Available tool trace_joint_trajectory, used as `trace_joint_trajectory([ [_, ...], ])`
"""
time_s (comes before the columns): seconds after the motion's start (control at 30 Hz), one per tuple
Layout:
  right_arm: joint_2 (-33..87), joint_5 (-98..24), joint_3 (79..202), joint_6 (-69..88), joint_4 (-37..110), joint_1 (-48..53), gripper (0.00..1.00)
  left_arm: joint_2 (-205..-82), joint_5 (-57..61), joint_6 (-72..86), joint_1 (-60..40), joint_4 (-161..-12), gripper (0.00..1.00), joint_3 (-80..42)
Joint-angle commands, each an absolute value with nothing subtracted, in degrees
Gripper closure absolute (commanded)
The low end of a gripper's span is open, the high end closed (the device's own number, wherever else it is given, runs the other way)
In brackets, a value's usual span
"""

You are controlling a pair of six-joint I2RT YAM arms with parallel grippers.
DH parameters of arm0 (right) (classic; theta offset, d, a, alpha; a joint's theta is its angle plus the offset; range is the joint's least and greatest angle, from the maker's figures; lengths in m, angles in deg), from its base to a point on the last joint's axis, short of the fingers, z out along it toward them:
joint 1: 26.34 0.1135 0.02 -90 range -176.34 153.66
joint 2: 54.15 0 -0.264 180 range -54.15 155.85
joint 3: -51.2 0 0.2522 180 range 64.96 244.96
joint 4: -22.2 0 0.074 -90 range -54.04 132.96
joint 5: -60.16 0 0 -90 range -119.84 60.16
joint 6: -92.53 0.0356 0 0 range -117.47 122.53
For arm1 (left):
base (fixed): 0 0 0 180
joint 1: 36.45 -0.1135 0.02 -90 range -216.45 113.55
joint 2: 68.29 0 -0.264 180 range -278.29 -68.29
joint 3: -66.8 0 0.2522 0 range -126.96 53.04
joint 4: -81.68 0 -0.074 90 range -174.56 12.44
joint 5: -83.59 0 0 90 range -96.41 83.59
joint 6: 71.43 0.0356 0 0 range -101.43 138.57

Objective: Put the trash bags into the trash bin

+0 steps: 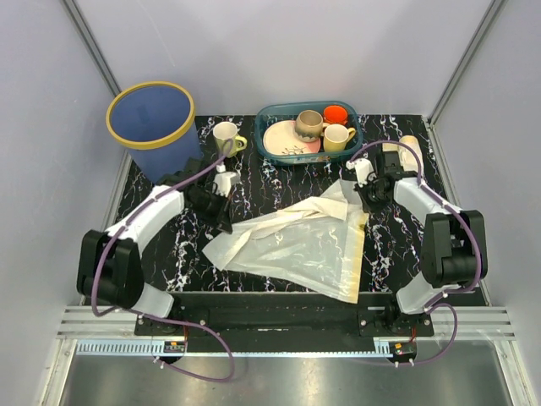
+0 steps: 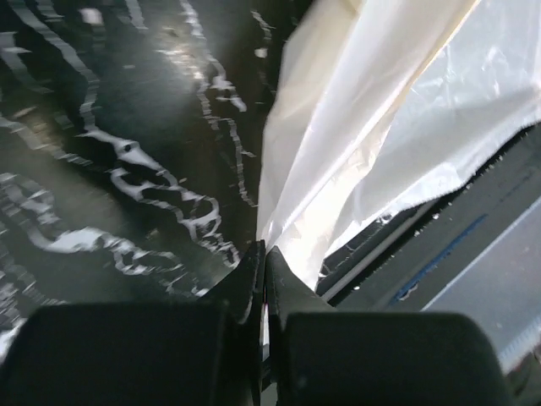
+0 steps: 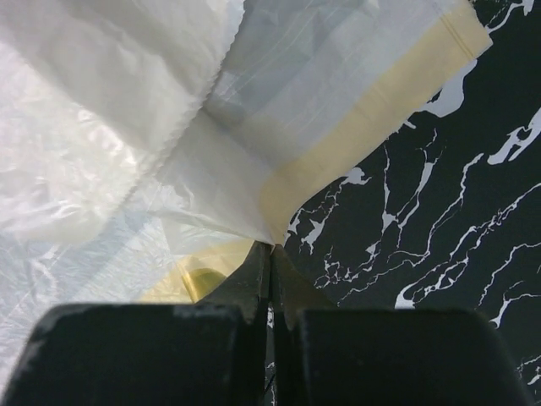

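Bases of both arms sit at the near edge of the black, white-veined counter (image 1: 186,262). Just beyond them the large trash bag (image 1: 296,245) lies spread flat on the counter between the two arms, a thin cream-white translucent sheet with a yellowish band along its right side. It is well apart from the trash bin.

The left end effector (image 1: 226,225) is raised above the counter at the bag's left corner. In the left wrist view its fingers are clenched together (image 2: 264,254) with the gathered film (image 2: 363,127) pinched between them. The right end effector (image 1: 365,203) is at the bag's far right corner. The right wrist view shows it clamped tight (image 3: 270,249) on a puckered fold of the film (image 3: 169,127), right where the yellowish band meets the tips.

Farther back, a small pale bundle (image 1: 409,143) lies near the right edge, partly behind the right arm's cable. A cream mug (image 1: 226,137) stands just right of the trash bin (image 1: 165,156), which is upright at the far left corner. Its blue inside looks empty. A teal basket (image 1: 279,158) at the far middle holds a plate (image 1: 283,137) and three mugs.
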State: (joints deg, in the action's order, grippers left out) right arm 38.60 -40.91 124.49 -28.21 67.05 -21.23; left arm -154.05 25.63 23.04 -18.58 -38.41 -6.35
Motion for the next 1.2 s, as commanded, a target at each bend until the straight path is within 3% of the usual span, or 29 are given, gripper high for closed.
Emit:
trace_joint_trajectory([
  [0.0, 34.7, -37.3, 123.1, -31.2, 65.7, -21.7, 1.00, -145.8, 17.8, 24.0, -22.0, -36.5, 1.00, -6.2],
  [0.3, 31.6, -35.6, 120.6, -35.6, 68.6, -24.4, 1.00, -136.3, 3.1, 28.0, -23.5, -31.7, 1.00, -4.5],
  [0.53, 31.0, -35.4, 120.2, -39.7, 73.0, -25.7, 1.00, -143.0, -1.2, 32.4, -20.5, -23.8, 1.00, -8.7],
  [0.73, 32.8, -37.8, 122.2, -43.1, 80.7, -25.9, 1.00, -142.0, -9.1, 38.2, -14.2, -25.7, 1.00, -1.8],
  [0.8, 33.6, -43.5, 123.6, -42.7, 84.2, -26.0, 1.00, -139.5, -6.5, 39.3, -12.6, -28.4, 0.94, -0.1],
  [0.83, 34.0, -45.5, 125.8, -42.7, 88.1, -26.0, 0.94, -138.7, -3.5, 40.5, -12.4, -29.1, 0.84, 0.0],
  [0.87, 35.1, -48.7, 127.0, -42.9, 90.0, -26.0, 0.85, -137.5, 0.2, 41.0, -12.5, -29.7, 0.67, -0.1],
  [0.93, 35.9, -51.3, 130.4, -42.2, 94.1, -25.9, 0.63, -137.1, 3.6, 41.7, -12.5, -30.6, 0.46, -2.8],
  [0.97, 36.1, -53.5, 131.5, -42.2, 95.3, -26.0, 0.39, -137.5, 5.8, 41.4, -12.5, -30.9, 0.38, -4.1],
  [1.07, 36.5, -57.1, 135.7, -38.5, 97.7, -26.0, 0.17, -139.6, 11.8, 42.2, -14.6, -30.8, 0.23, -11.1],
  [1.17, 39.1, -59.5, 140.0, -35.3, 99.5, -28.4, 0.10, -144.5, 12.7, 41.4, -15.2, -32.9, 0.17, -15.9],
])
